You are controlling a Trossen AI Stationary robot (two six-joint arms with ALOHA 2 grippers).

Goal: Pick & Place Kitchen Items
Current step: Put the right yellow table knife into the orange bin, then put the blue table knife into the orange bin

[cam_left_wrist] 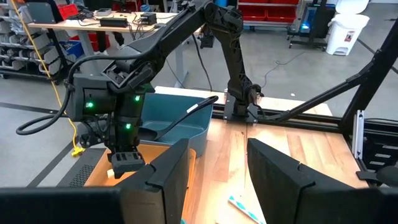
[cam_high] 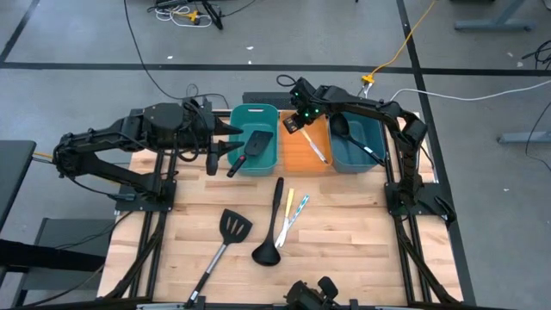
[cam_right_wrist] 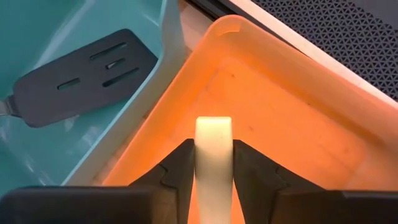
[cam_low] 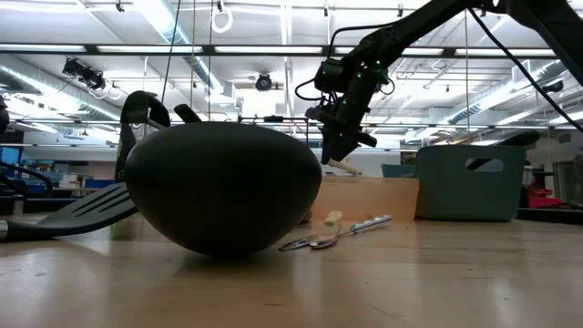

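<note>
— Stick (cam_right_wrist: 213,155)?
— Thin, white, slanting between my right tool's (cam_right_wrist: 211,163) fingers, gripped over the orange bin (cam_right_wrist: 298,118).
— Left tool (cam_left_wrist: 217,171)?
— Open, holding nothing, beside the teal bin (cam_high: 256,116) where a spatula (cam_high: 256,144) lies.
— Hidden?
— The stick's lower end; the orange bin's wall blocks the low view.

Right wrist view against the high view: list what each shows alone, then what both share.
Only the right wrist view: no other object. Only the high view: the left gripper beside the teal bin, a spatula, ladle and sticks on the table, and a darker bin. Both: a white stick between the right gripper fingers, the orange bin, teal bin and the spatula inside it.
</note>
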